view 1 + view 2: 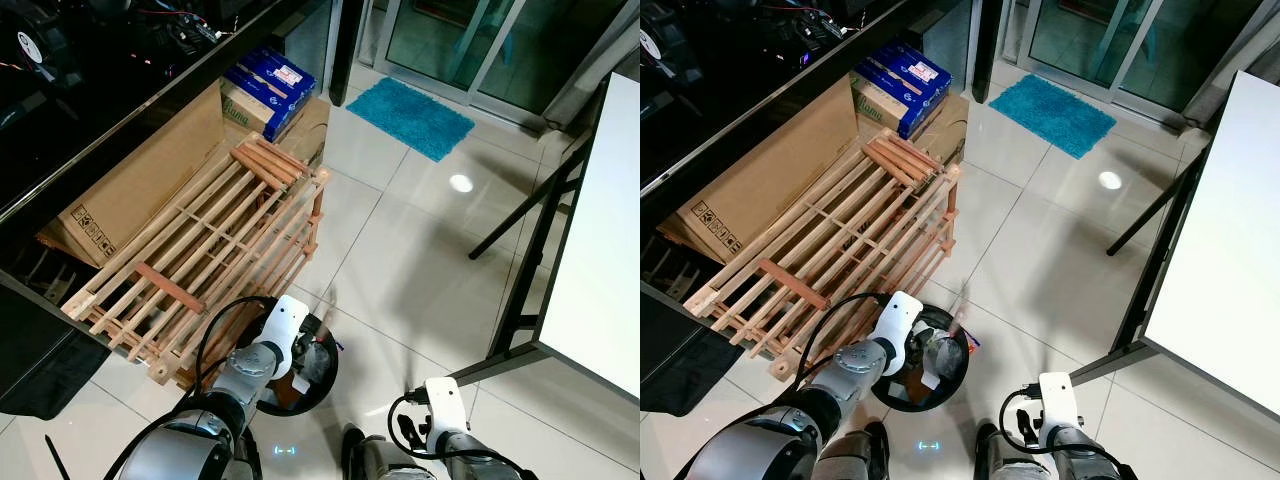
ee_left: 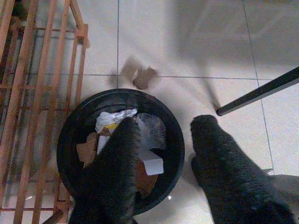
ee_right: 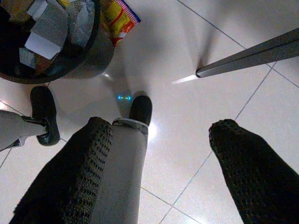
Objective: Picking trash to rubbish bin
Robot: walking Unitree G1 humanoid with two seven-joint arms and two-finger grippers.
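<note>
My right claw [image 3: 159,168] hangs idle down by my legs, fingers spread wide with nothing in them. My left claw [image 2: 163,158] sits over the black bin [image 2: 74,126], also open and empty — one finger above the paper scraps inside, the other out past the rim over the tiles.

The bin is on the floor just beside the wooden rack [image 1: 200,250], already holding crumpled paper, card and a grey bag. Worry number one: a yellow snack wrapper [image 3: 119,18] is lying on the floor against the outside of the bin, so that's trash not binned yet. There's also a blurry brown scrap [image 2: 140,77] in mid-air just beyond the rim.

If I swing the left arm carelessly I could clip the rim and tip the bin — or knock the rack. A metal bench leg [image 2: 261,93] slants across nearby too.
</note>
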